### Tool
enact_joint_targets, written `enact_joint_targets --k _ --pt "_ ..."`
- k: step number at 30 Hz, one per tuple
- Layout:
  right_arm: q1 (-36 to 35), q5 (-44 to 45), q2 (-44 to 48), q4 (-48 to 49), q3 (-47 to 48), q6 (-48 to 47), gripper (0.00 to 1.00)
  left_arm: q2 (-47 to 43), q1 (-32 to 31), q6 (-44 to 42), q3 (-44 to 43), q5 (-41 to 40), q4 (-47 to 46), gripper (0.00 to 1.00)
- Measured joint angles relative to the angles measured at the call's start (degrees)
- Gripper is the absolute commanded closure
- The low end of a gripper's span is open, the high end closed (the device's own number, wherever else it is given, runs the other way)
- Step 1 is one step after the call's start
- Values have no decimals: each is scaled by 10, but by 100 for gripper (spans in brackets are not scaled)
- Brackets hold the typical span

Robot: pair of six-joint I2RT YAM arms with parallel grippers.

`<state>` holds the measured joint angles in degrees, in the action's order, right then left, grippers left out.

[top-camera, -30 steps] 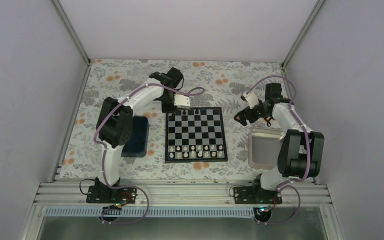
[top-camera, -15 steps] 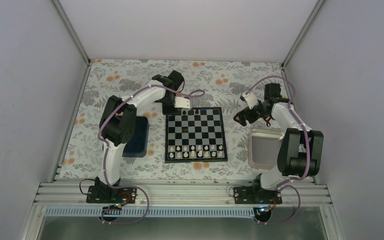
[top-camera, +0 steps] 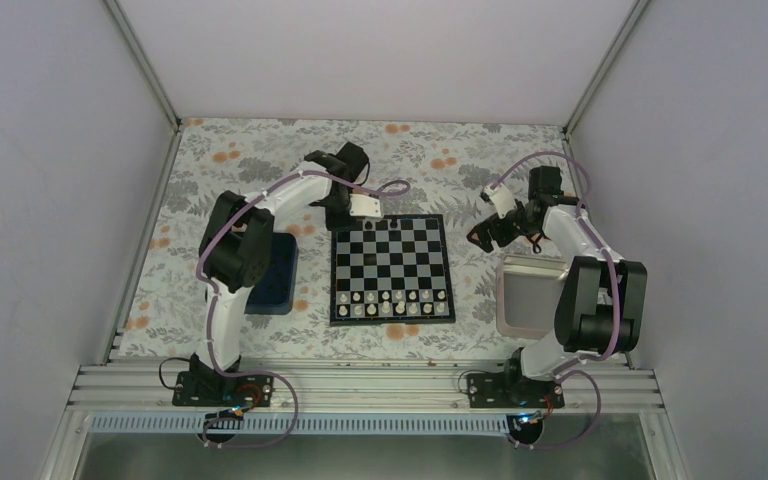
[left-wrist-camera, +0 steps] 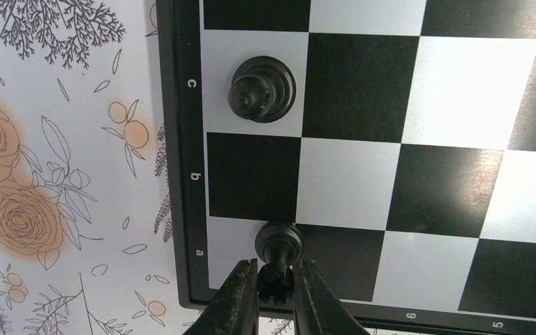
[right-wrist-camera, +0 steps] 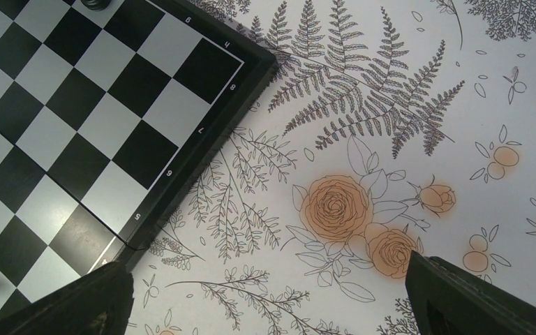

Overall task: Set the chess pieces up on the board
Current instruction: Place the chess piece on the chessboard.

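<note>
Fingers [left-wrist-camera: 232, 306] of the left gripper [left-wrist-camera: 273, 285] closed on the head of a tiny black chess piece [left-wrist-camera: 279, 241], its round base poking out just beyond the tips, over the pale corner square of the board [left-wrist-camera: 349, 174] beside the letter a; contact between piece and square impossible to judge from the wrist view. Two squares along the same edge, by the letter c, a second black piece [left-wrist-camera: 262, 89] upright and alone in the middle of its pale square, well clear of the fingers. From the overhead camera, left gripper low over the board's far left corner, with a dark blue tray [top-camera: 282, 280] on the floral cloth [top-camera: 240, 150] near the board's left side, partly hidden under the left arm. Board flat in the middle of the table between the two arms, white pieces [top-camera: 390, 303] lined up in its two nearest rows, black figures on the far row too small to count. Further right, the right gripper [top-camera: 482, 236] off the board, near its far right corner, above the cloth; in its wrist view, two fingers [right-wrist-camera: 70, 307] spread wide at either side of the frame, only printed roses and ferns showing between them, board corner to the left. Silver tray [top-camera: 525, 295] on the cloth near the board's right side, beside the right arm.
</note>
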<state>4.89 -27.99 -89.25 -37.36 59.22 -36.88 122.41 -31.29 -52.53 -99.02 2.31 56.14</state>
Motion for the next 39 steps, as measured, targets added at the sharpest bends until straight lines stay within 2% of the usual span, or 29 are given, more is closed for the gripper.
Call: enact_joint_targets --k 7,35,39 --pt "0 0 0 0 0 0 0 0 0 4 0 3 0 91" --pt "0 0 0 0 0 0 0 -1 13 0 4 -16 -10 91" --pt "0 0 0 0 0 0 0 -1 13 -2 4 -17 -10 82"
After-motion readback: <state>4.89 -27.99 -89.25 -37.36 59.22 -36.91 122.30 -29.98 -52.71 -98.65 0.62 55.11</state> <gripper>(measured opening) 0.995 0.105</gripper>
